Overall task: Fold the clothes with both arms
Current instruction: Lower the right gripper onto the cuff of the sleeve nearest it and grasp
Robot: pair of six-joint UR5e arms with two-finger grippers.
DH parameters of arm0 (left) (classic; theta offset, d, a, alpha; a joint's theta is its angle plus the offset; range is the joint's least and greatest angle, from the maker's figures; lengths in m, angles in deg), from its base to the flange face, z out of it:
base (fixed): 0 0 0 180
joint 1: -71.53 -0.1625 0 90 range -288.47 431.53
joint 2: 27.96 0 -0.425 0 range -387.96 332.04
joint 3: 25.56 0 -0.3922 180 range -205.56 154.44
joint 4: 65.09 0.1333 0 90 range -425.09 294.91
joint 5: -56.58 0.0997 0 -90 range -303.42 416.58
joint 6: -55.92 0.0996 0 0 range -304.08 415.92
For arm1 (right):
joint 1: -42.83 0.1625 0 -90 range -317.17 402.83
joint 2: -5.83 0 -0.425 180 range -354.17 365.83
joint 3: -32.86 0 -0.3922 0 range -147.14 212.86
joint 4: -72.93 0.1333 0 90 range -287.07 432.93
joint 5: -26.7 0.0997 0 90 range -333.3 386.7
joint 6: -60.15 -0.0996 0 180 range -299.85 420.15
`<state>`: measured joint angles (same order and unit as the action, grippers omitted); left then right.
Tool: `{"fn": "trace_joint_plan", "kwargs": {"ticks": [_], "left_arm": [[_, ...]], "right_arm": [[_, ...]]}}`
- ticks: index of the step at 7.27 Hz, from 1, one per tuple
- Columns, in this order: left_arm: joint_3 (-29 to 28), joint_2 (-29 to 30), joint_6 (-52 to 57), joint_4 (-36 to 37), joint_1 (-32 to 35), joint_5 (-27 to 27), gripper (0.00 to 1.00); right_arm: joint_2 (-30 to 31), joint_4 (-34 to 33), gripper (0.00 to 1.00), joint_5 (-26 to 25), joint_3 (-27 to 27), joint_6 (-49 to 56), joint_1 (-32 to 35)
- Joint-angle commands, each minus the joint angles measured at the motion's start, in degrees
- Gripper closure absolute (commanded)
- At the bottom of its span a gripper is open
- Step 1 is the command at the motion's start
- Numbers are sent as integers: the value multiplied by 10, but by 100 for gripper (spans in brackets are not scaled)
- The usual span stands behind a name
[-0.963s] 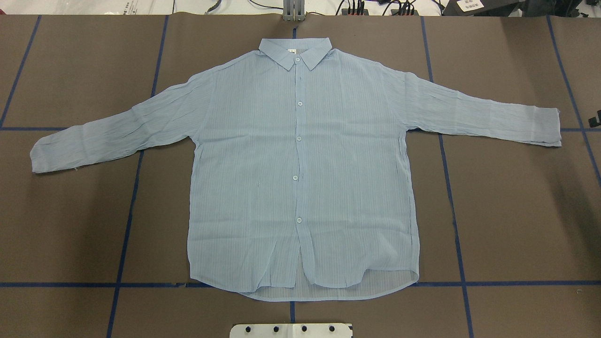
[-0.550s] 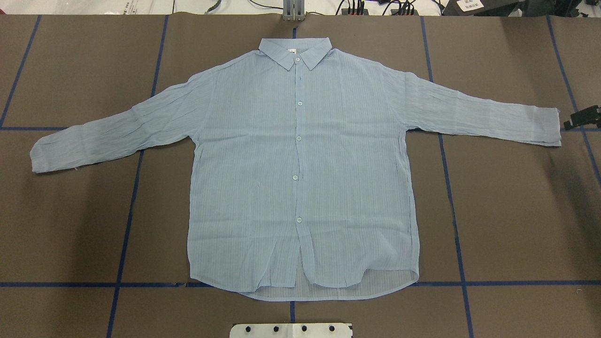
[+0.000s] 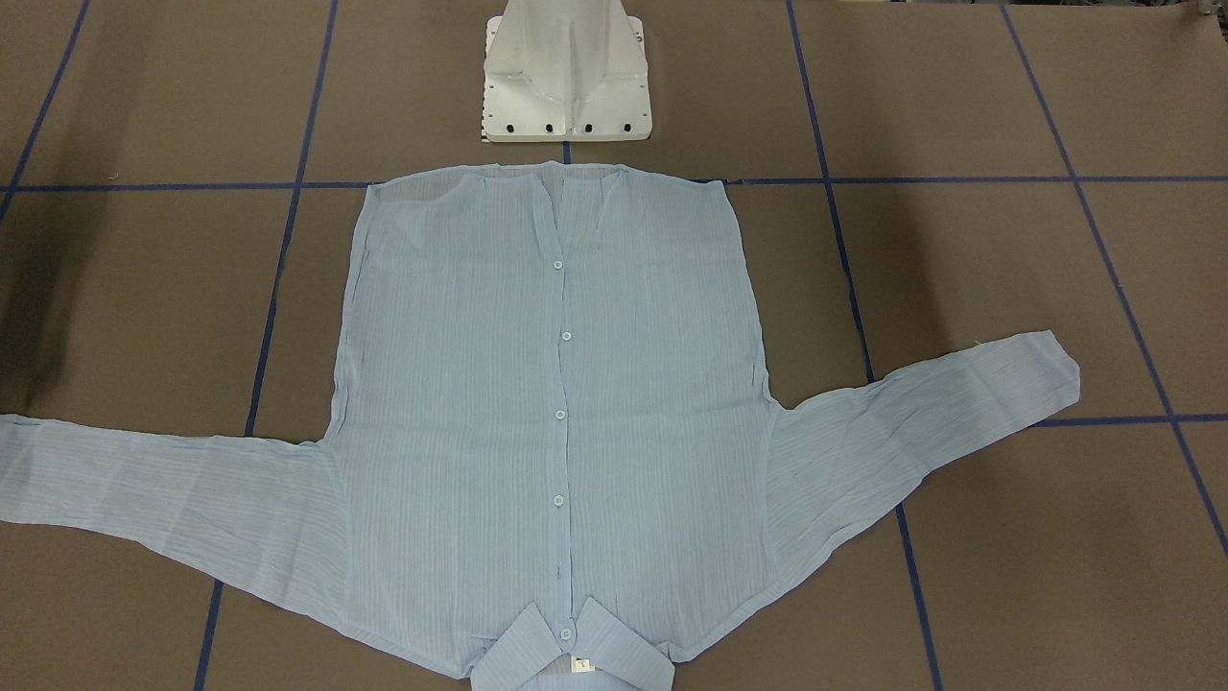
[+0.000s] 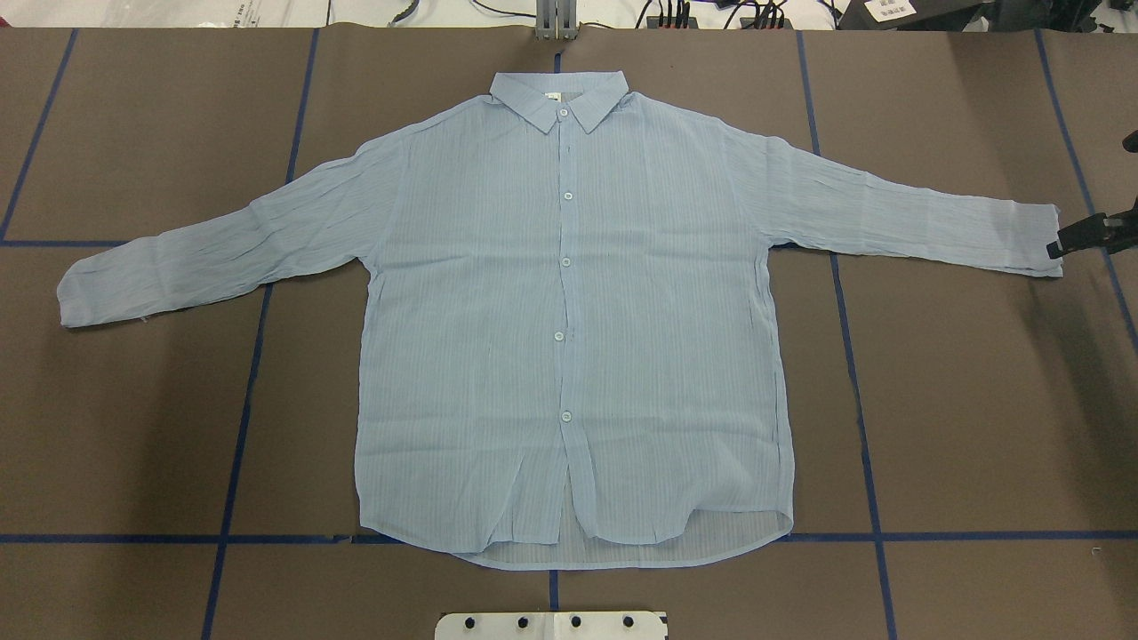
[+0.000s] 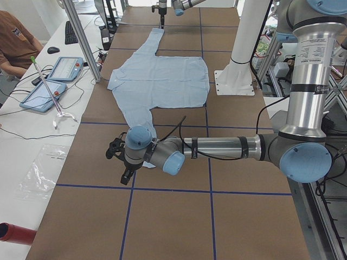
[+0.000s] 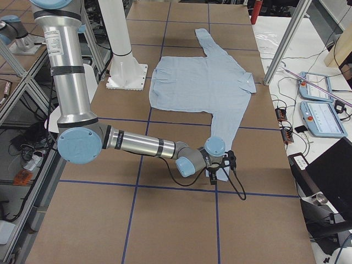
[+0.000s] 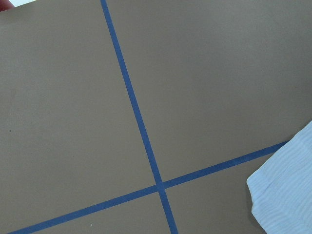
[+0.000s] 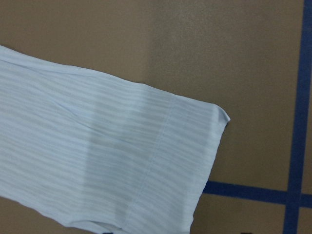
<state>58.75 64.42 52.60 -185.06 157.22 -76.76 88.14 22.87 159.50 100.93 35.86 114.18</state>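
**Right gripper arrives at the sleeve cuff**

Over the last second the right gripper (image 4: pixel 1067 240) has slid in from the 3 o'clock edge of the overhead view. It was a sliver at the border and now sits just beside the right cuff (image 4: pixel 1036 238). Nothing else has shifted.

The brown bench (image 4: pixel 978 427), gridded with blue tape (image 4: pixel 858 356), carries the light-blue shirt (image 4: pixel 569 311). It lies flat, buttoned and face up, with the collar (image 4: pixel 560 98) at 12 o'clock and the hem (image 4: pixel 622 556) at 6. No fold has been made.

The right arm (image 6: pixel 137 146) reaches low along the bench, and its wrist camera looks down on that cuff. The left arm (image 5: pixel 227 147) hangs much higher at the 9 o'clock end. The left gripper (image 5: pixel 122 165) seems to sit beside the cloth, not over it, because its wrist view catches only a corner of the left cuff (image 7: pixel 287 195).

Both grippers are open.

This looks like the start of the sleeve fold. The next move likely calls for a pinch on each cuff.
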Motion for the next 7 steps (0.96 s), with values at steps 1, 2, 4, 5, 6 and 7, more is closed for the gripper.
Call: {"fn": "trace_joint_plan", "kwargs": {"ticks": [1, 2, 4, 5, 6, 7], "left_arm": [[-1, 2, 1, 0, 0, -1, 0], [0, 2, 1, 0, 0, -1, 0], [0, 3, 2, 0, 0, -1, 0], [0, 3, 2, 0, 0, -1, 0], [0, 3, 1, 0, 0, -1, 0], [2, 3, 1, 0, 0, -1, 0]], "right_arm": [[0, -1, 23, 0, -5, -1, -10], [-1, -2, 30, 0, -6, -1, -10], [-20, -2, 30, -2, -25, 1, -10], [-26, -4, 31, -4, -26, 0, -10], [-26, -5, 31, -4, -26, 0, -10], [-25, -5, 31, -4, -28, 1, -10]]}}
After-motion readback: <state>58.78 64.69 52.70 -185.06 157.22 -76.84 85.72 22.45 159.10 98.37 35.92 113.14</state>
